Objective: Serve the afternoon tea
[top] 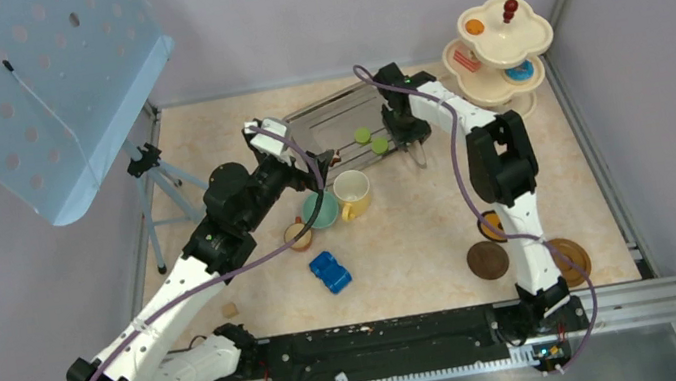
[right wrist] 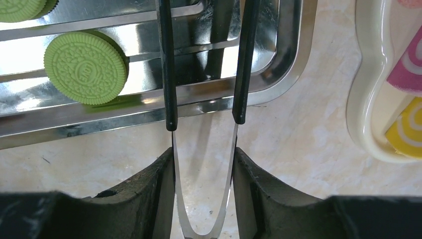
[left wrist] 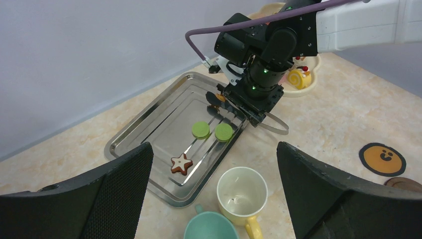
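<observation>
A steel tray (top: 323,117) holds two green macarons (top: 370,139) and, in the left wrist view, a star cookie (left wrist: 181,163). My right gripper (right wrist: 203,164) is shut on the black tongs (right wrist: 170,89), whose arms reach over the tray's corner beside a macaron (right wrist: 85,67). My left gripper (left wrist: 214,149) is open and empty above the yellow-and-cream mug (left wrist: 242,189) and the teal cup (left wrist: 211,226). A small brown cup (top: 297,234) stands by the teal cup (top: 322,210). The cream three-tier stand (top: 498,50) holds small cakes.
A blue toy car (top: 330,272) lies in front of the cups. Brown coasters (top: 488,260) lie by the right arm's base, and one with a smiling face (left wrist: 382,159) shows in the left wrist view. A tripod (top: 155,177) with a blue perforated panel stands at the left.
</observation>
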Robot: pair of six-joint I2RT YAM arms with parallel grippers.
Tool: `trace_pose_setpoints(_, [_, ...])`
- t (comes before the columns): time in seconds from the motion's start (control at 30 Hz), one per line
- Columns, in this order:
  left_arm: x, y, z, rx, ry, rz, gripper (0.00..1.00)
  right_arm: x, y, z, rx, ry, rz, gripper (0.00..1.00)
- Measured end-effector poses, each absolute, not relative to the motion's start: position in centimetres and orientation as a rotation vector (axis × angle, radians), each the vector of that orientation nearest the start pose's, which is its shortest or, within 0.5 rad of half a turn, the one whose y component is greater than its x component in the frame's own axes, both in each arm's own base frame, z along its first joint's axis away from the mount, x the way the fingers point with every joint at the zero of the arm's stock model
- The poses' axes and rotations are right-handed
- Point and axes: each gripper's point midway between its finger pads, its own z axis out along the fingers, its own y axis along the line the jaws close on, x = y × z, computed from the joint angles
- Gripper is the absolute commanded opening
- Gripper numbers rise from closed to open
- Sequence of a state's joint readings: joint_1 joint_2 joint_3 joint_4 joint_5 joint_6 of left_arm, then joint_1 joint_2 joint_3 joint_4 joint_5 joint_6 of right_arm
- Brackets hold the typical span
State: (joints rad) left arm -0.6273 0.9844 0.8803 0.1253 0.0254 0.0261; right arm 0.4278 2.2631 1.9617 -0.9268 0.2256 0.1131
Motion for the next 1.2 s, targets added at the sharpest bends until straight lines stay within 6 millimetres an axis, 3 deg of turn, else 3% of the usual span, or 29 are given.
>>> trace_pose_setpoints(0.43, [30.1,-22.3,33.1,0.524,1.481,-0.494,0.99,45.6,17.3,7.0,-0.386,2.696,-0.171,0.10])
trace_pose_setpoints(0.67, [30.1,-22.2,33.1,0.524,1.480,-0.494,0.99,45.1,17.6,11.6,-0.334,2.613,-0.086,0.06])
trace_pose_setpoints(0.83, [30.1,-22.3,33.1,0.525,1.480,-0.497,0.99,43.7,17.3,15.6,-0.302,2.544,-0.006,0.08])
trace_pose_setpoints(0.93, [30.0,-22.3,33.1,0.527,1.479,-0.499,0.99,44.0,17.6,17.4,-0.293,2.494,0.043,0.10])
trace_pose_setpoints(1.03, [30.0,-22.3,33.1,0.528,1.479,-0.500,0.99,44.5,17.8,17.5,-0.291,2.483,0.063,0.13])
trace_pose_setpoints(1.2, [30.1,-22.3,33.1,0.525,1.480,-0.496,0.99,46.2,18.1,15.4,-0.300,2.515,0.044,0.20])
